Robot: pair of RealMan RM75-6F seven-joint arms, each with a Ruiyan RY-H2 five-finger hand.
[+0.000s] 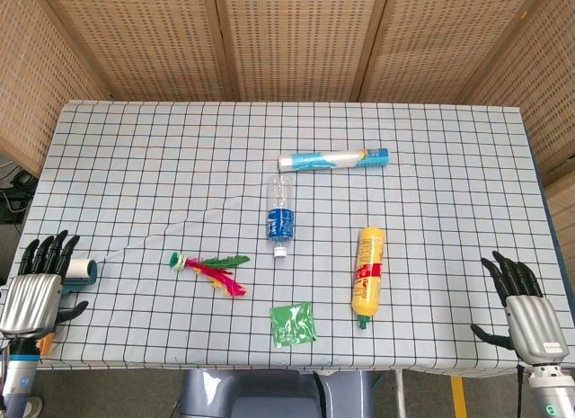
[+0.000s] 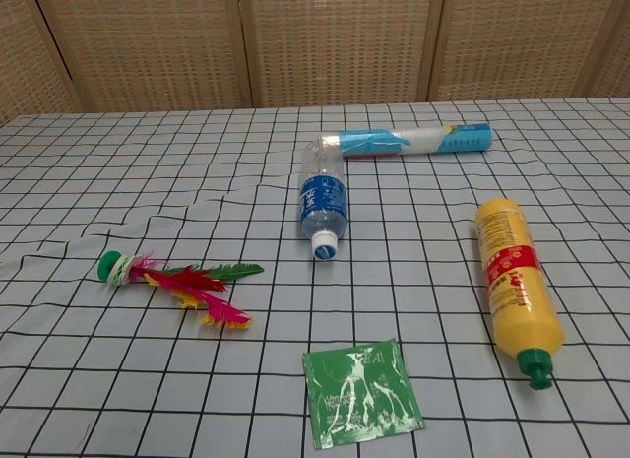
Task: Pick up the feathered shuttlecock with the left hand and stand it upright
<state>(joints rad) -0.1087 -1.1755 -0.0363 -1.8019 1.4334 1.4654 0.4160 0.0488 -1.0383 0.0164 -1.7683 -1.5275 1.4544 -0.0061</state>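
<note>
The feathered shuttlecock [image 1: 208, 269] [image 2: 177, 280] lies on its side on the checked tablecloth, green base to the left, red, yellow, pink and green feathers fanned to the right. My left hand [image 1: 38, 283] hovers at the table's left edge, fingers spread, holding nothing, well left of the shuttlecock. At the front right corner my right hand [image 1: 524, 301] is also open with nothing in it. Neither hand appears in the chest view.
A clear water bottle [image 1: 281, 217] [image 2: 324, 201] lies mid-table, a blue and white tube [image 1: 333, 159] [image 2: 406, 141] behind it. A yellow bottle [image 1: 367, 276] [image 2: 517, 285] lies at right, a green sachet [image 1: 293, 324] [image 2: 361, 392] near the front. A small white-teal roll [image 1: 82, 271] sits by my left hand.
</note>
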